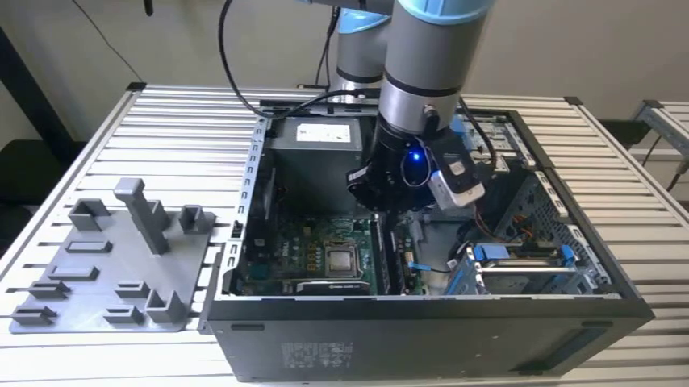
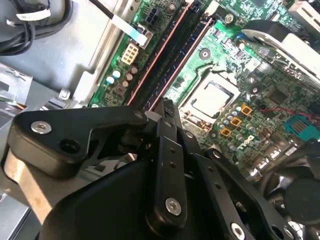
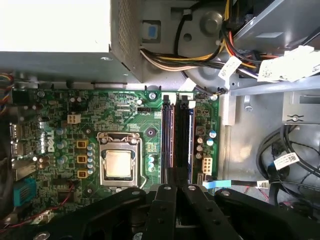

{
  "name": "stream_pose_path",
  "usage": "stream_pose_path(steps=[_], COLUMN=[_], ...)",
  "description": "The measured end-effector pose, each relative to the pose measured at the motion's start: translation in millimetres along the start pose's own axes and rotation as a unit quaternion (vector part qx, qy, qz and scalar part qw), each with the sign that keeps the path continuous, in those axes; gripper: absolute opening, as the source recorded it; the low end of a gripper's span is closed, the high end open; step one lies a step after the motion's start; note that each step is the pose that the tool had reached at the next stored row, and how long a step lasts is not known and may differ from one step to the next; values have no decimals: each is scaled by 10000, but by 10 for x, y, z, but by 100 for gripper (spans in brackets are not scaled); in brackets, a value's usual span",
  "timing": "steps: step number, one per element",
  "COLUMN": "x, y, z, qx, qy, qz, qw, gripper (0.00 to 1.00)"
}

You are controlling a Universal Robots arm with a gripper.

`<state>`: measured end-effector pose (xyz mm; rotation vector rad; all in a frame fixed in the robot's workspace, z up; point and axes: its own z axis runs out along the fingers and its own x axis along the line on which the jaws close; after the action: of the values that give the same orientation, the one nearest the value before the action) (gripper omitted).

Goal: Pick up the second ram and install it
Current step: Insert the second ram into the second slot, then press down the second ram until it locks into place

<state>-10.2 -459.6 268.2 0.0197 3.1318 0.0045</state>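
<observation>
My gripper [image 1: 390,208] reaches down into the open computer case [image 1: 258,242], over the memory slots beside the CPU [image 3: 119,165]. The second ram [image 3: 183,140] is a long dark stick standing in the slot farther from the CPU. It runs away from my fingertips both toward the power supply and the opposite way. In both wrist views the gripper [image 3: 176,187] [image 2: 162,114] has its fingers close together over the middle of that stick [image 2: 165,55]. Part of it is hidden under the fingers. A second dark slot [image 3: 167,140] lies alongside, nearer the CPU.
A grey holder tray [image 1: 108,274] with an upright post lies on the slatted table at the exterior view's left. Inside the case are the power supply [image 1: 312,133], cable bundles [image 3: 280,165] and a drive cage [image 1: 528,270] at the exterior view's right.
</observation>
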Motion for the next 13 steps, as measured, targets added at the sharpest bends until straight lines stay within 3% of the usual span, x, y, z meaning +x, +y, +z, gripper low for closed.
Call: stream_pose_path(steps=[13], x=[-1], y=[0], z=[-141], qx=[19], qy=[0], qz=[0], qw=[10000], gripper=[11])
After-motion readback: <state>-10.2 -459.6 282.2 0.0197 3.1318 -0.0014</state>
